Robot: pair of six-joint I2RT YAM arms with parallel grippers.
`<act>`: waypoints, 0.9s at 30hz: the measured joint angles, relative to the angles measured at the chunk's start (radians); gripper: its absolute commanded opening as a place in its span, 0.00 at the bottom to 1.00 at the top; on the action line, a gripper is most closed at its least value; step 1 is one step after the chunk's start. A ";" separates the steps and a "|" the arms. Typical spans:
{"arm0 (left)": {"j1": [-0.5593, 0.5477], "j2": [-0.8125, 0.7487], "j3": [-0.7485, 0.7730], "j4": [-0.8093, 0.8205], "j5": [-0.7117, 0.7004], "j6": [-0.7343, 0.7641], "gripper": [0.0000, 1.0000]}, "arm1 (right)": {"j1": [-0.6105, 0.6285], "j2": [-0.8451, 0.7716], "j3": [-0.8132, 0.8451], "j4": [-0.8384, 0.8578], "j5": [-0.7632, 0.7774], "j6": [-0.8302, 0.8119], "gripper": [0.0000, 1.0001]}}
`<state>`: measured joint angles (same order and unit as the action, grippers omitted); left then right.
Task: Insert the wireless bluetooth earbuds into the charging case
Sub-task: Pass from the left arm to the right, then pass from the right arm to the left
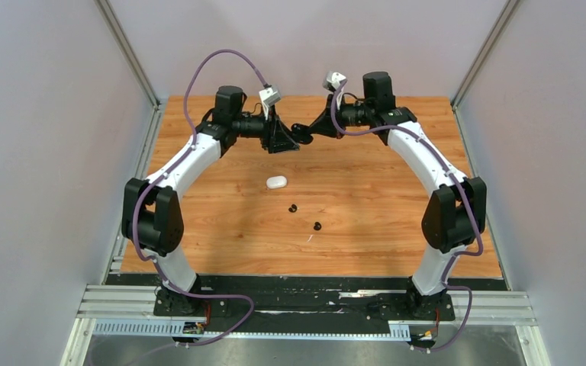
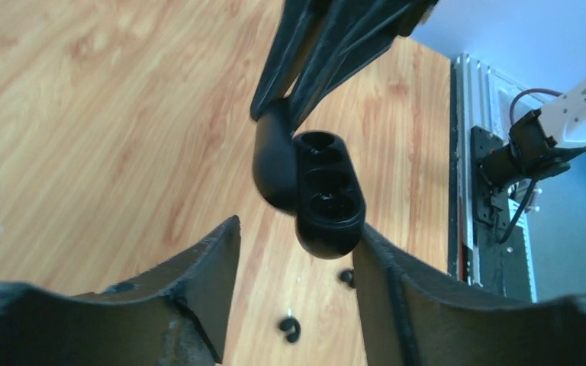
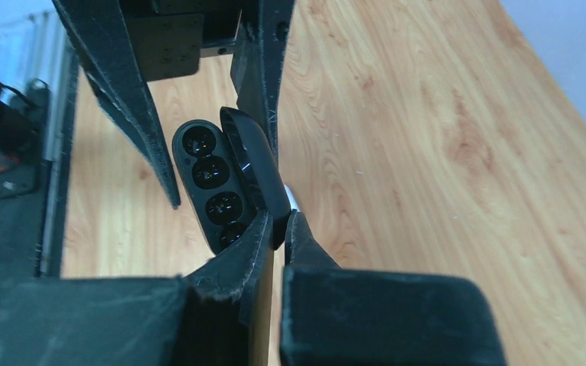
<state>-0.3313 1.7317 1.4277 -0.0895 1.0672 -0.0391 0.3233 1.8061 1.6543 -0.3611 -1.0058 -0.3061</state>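
Observation:
A black charging case (image 2: 328, 200) hangs open in the air at the far middle, its sockets (image 3: 210, 171) dark and empty. My right gripper (image 3: 278, 219) is shut on its lid (image 3: 253, 164); it enters the left wrist view from above (image 2: 305, 69). My left gripper (image 2: 297, 226) is open, and the case's lower end sits between its fingertips, touching the right one. Its fingers (image 3: 133, 114) straddle the case in the right wrist view. Two black earbuds (image 1: 292, 207) (image 1: 317, 226) lie on the table and show in the left wrist view (image 2: 291, 329) (image 2: 346, 277). No white earbuds are in view.
A closed white oval case (image 1: 276, 181) lies on the wooden table (image 1: 381, 221) just near of the grippers; a sliver of it shows in the right wrist view (image 3: 293, 200). Grey walls stand at left, right and back. A black rail (image 1: 305, 286) runs along the near edge.

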 measured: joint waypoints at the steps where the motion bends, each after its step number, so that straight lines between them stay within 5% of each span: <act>1: 0.000 0.000 0.010 -0.056 -0.021 0.029 0.67 | 0.005 -0.005 0.000 -0.013 0.015 -0.047 0.00; 8: 0.006 -0.006 0.182 -0.433 -0.100 0.197 0.70 | 0.045 -0.084 -0.034 -0.095 0.120 -0.388 0.00; 14: 0.009 -0.005 0.330 -0.593 -0.135 0.227 0.63 | 0.104 -0.109 -0.053 -0.163 0.199 -0.608 0.00; 20: 0.006 0.071 0.484 -0.684 -0.153 0.226 0.63 | 0.164 -0.098 -0.031 -0.260 0.271 -0.710 0.00; 27: -0.016 0.122 0.492 -0.769 -0.195 0.228 0.60 | 0.196 -0.072 0.008 -0.303 0.317 -0.712 0.00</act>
<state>-0.3470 1.8538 1.9194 -0.8585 0.8719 0.1890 0.5194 1.7344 1.6619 -0.6643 -0.6888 -1.0180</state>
